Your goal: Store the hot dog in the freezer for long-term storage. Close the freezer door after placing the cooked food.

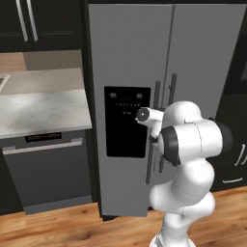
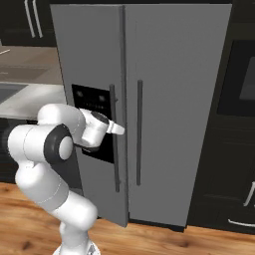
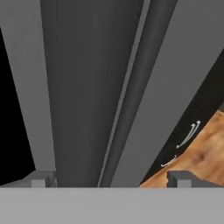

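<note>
Claw spread apart astride the dark bar handle of the freezer door. Table at left. Plain door just beside.

Even, soft rendered light, no glare or hard shadows. Edges look slightly coarse (low resolution), cabinets dark.

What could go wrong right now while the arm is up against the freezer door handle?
1. The end effector looks open, fingertips wide around the dark bar handle; pulling before closing could let it slip off.
2. The freezer door looks slightly ajar in the right base view; a sideways pull might scrape the other door's handle close beside it.
3. The wrist sits close to the dispenser panel and could bump it.
</note>
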